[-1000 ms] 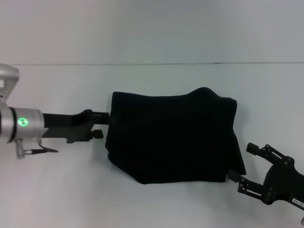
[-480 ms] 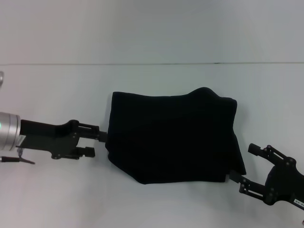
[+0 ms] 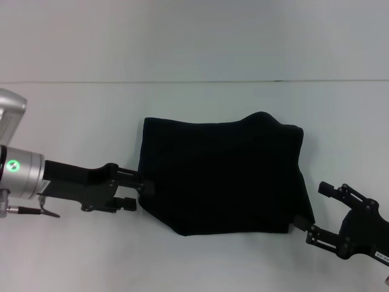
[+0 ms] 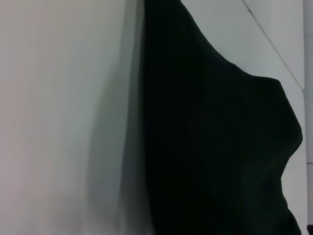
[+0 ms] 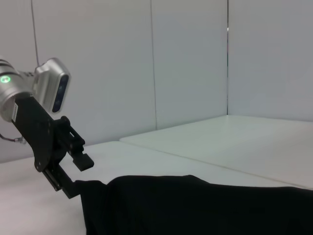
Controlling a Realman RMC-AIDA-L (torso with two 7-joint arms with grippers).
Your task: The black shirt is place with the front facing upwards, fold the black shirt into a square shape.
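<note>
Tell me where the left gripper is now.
In the head view, the left gripper is at the black shirt's near-left edge, on the white table.

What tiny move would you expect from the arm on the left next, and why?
Probably the left gripper closes on the near-left edge of the black shirt: its jaws already sit at that edge, open. The shirt looks wider than deep, so another fold seems needed.

Head view: high, looking forward and down. Left wrist: close against black shirt [image 4: 215, 147] (fills half the picture). Right wrist: low, level across shirt toward left gripper [image 5: 78, 171]. All share the shirt.
</note>
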